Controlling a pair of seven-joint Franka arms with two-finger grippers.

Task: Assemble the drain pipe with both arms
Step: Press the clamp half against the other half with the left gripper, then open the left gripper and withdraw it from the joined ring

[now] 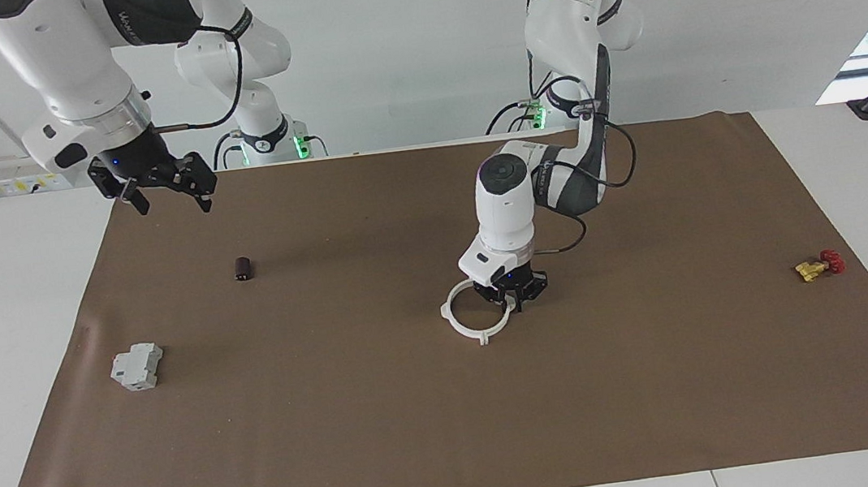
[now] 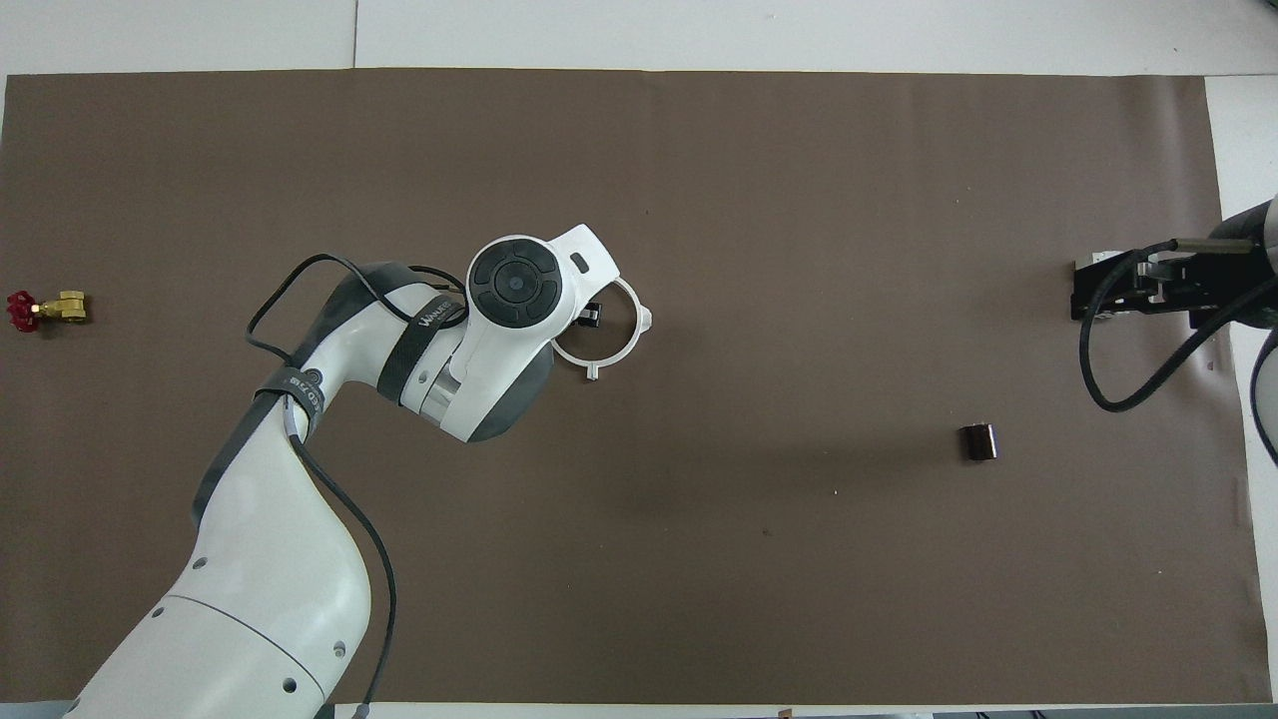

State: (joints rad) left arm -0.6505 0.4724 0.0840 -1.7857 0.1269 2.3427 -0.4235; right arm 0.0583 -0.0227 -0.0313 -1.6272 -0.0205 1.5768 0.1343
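Note:
The drain pipe lies flat on the brown mat as one white ring with four tabs, near the middle of the table. It also shows in the overhead view. My left gripper is down at the ring's rim on the side toward the left arm's end. In the overhead view the wrist covers most of the left gripper. My right gripper is open and empty, raised high at the right arm's end, and waits there.
A grey boxy block lies toward the right arm's end; in the overhead view the right gripper covers most of it. A small dark cylinder lies nearer the robots. A red-and-yellow valve lies at the left arm's end.

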